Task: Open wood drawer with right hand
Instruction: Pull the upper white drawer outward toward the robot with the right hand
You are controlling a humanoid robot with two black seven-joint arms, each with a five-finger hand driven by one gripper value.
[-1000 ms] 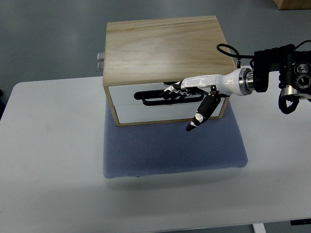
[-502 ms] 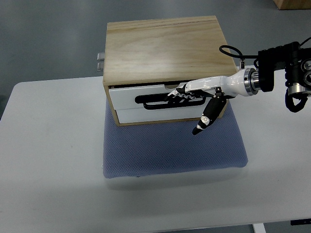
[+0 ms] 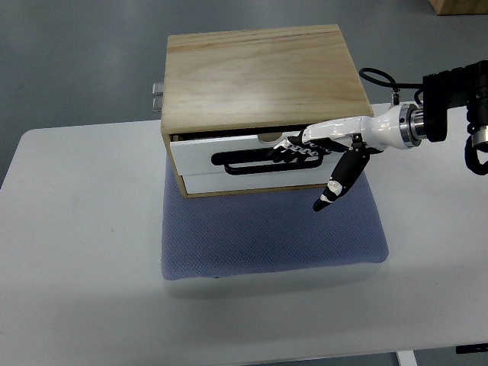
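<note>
Fingers (image 3: pixel 293 149) of the right hand (image 3: pixel 320 145) are curled into the black slot handle (image 3: pixel 252 161) on the upper drawer front (image 3: pixel 244 160); we record this as a closed hook grip on the handle. The thumb (image 3: pixel 341 178) does not take part: it hangs down and forward, pointing toward the blue mat (image 3: pixel 267 229) without touching it, as far as we can tell. The right arm enters from the picture's right edge and runs roughly level with the drawer front, which we judge suits a straight pull toward the robot.

We find the wood drawer box (image 3: pixel 259 72) standing on the rear part of the blue mat, on the grey table (image 3: pixel 76 252). The upper drawer is only slightly out: a dark gap shows along its top edge under the wooden lid, and its white face sits a little proud of the lower drawer front (image 3: pixel 229 181). We judge the opening as begun, with most of the travel left.

The mat presumably keeps the box from sliding while the drawer is pulled; whether it fully does so cannot be confirmed. The path in front of the drawer holds no obstruction; only mat and table lie there. A small metal fitting (image 3: pixel 157 94) projects at the box's rear left, clear of the work. A brown corner (image 3: pixel 457 6) of some object shows at the top right, well apart. No left hand appears.
</note>
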